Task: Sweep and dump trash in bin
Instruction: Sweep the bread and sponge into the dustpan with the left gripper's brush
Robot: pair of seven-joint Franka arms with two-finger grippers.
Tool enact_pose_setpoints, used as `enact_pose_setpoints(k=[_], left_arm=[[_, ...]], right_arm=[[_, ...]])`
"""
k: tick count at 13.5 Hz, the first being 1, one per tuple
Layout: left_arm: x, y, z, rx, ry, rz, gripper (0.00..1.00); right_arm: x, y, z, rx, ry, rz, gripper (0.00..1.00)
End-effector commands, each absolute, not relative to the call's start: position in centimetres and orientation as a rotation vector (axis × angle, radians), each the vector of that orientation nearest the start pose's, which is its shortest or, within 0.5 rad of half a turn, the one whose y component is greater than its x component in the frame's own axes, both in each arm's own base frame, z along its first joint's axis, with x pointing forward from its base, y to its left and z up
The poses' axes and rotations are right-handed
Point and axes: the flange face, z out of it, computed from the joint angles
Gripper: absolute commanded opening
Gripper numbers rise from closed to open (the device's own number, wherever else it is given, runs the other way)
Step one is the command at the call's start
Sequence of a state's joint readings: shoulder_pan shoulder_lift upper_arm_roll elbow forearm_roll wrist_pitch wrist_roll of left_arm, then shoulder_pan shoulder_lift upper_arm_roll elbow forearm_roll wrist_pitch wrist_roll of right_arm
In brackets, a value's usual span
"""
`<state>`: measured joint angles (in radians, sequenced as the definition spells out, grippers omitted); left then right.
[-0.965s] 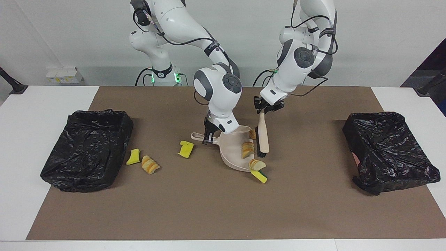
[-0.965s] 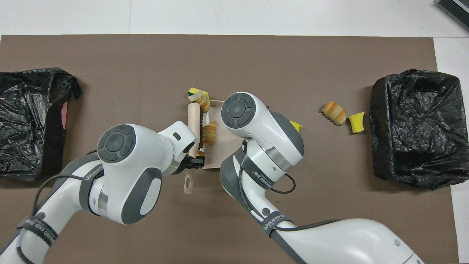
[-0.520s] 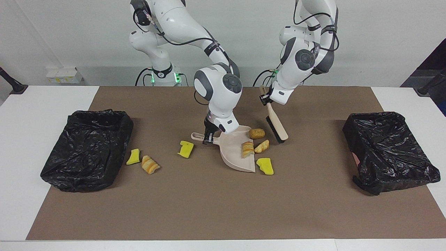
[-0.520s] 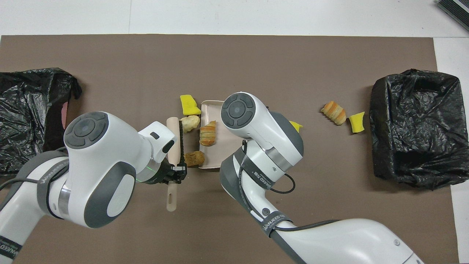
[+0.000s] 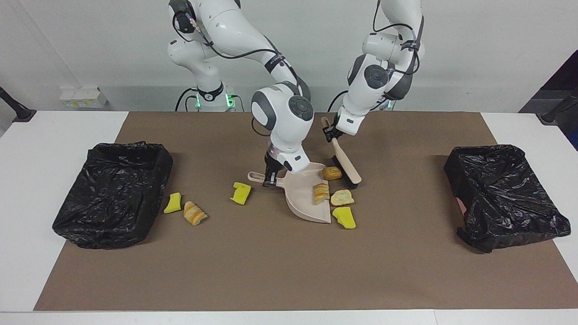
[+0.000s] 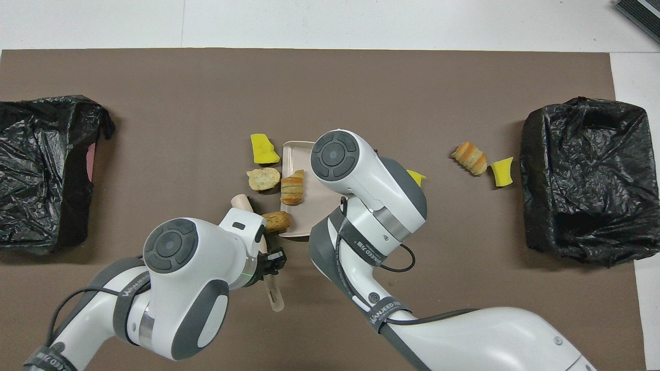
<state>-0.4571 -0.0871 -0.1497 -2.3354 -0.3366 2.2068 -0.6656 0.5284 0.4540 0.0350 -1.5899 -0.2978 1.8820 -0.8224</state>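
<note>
Left claw [image 5: 330, 135] gripping brush [image 5: 347, 164], dustpan [image 5: 303, 194] beside

A brown mat [image 5: 271, 271] covers the white table [image 5: 45, 149]. A small white box [image 5: 83, 97] sits near the wall past the table's edge at the right arm's end. A dark object [image 6: 639, 13] shows at one corner of the overhead view.

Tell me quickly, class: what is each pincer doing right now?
Left pincer: shut on the brush handle, brush head down beside the dustpan.
Right pincer: shut on the dustpan handle.
</note>
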Motion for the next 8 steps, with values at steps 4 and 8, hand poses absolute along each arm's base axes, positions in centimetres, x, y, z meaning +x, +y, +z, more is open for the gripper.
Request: enact_pose_setpoints(k=[4, 8], left_arm=[[42.6, -30.7, 37.9, -3.384, -0.010, 0.171, 0.00], [43.9, -28.4, 39.1, -3.175, 0.438, 0.207, 0.00]], right_arm=[[57.4, 33.6, 35.8, -2.436, -2.316, 0.307, 0.00], [57.5, 33.5, 35.8, -2.445, -2.306, 0.306, 0.00]])
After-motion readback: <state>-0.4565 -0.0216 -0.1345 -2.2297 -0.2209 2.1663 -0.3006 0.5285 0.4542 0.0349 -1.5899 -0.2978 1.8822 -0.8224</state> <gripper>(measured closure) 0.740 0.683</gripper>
